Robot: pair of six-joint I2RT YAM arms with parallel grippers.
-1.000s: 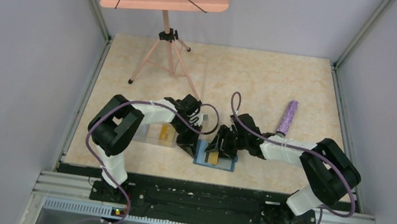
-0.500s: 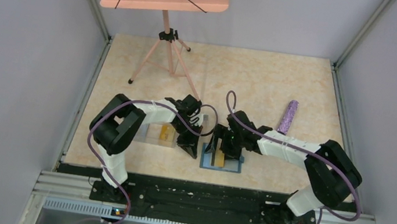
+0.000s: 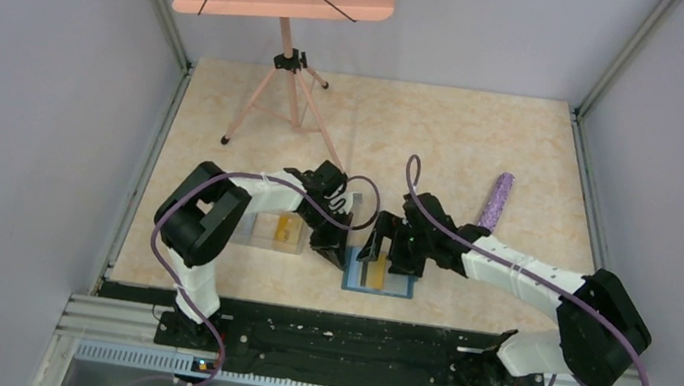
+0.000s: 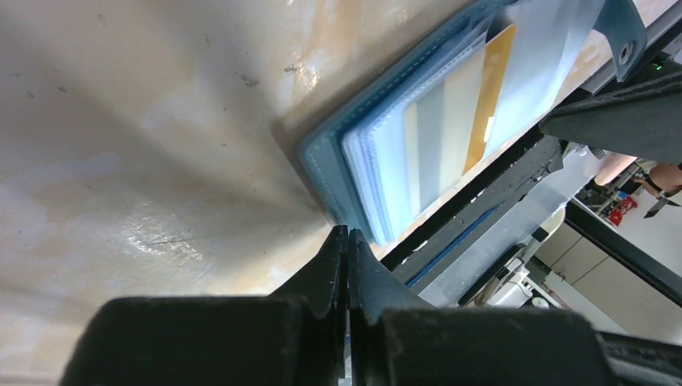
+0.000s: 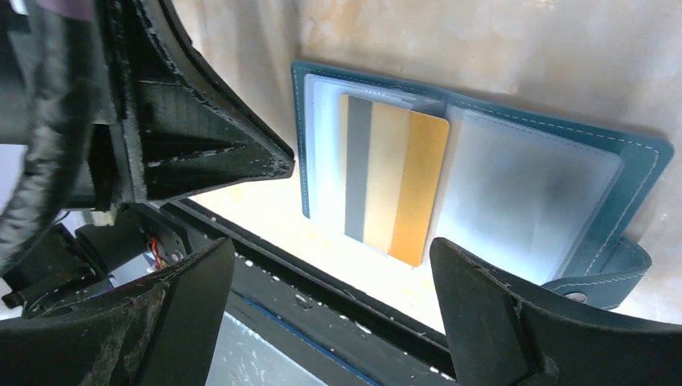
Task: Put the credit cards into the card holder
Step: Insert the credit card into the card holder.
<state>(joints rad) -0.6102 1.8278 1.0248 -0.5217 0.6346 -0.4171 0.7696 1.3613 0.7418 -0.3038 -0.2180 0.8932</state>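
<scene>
One gold credit card point(image 5: 418, 185) lies among the clear sleeves on the left page of the open card holder point(image 5: 643, 185). It is straight under my right gripper point(image 5: 331, 245), whose fingers stand spread wide on either side and hold nothing. The card's near end sticks out past the sleeve edge; I cannot tell how deep it sits.

The holder lies flat, its closing tab point(image 5: 611, 281) out to the right finger's side. Its near edge runs close to the near rim of the table point(image 3: 476, 141) and the black rail point(image 3: 338, 334), so I have little room on that side. Beyond the gripper, the far side of the table is bare.

My left gripper point(image 4: 347, 233) is pressed together, tips down at the holder's left edge, just beside the right gripper's left finger. That crowds the left side, and I cannot tell whether the tips rest on the leather.

Past the left gripper sits a clear box point(image 3: 257, 232) with a second gold card point(image 3: 287, 229) in it. A purple tube point(image 3: 495, 200) lies well off beyond the right arm, and a music stand point(image 3: 281, 94) stands far back.
</scene>
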